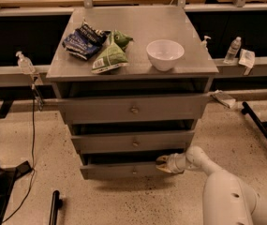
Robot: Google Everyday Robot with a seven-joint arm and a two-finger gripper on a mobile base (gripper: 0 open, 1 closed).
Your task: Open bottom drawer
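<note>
The grey cabinet point(133, 27) has three drawers, each with a small round knob. The bottom drawer point(109, 171) is the lowest, narrowest-looking front, with its knob point(134, 171) at the centre. It stands slightly out from the cabinet, with a dark gap above it. My gripper point(163, 163) reaches in from the right on a white arm point(226, 196). It is at the right end of the bottom drawer's top edge, right of the knob. The middle drawer point(133, 142) and the top drawer point(133, 109) are above it.
On the cabinet top lie a blue snack bag point(84, 40), a green snack bag point(110, 55) and a white bowl point(165, 54). A water bottle point(231, 49) stands on the rail at right. Black equipment legs point(264, 130) and cables point(32, 139) lie on the speckled floor.
</note>
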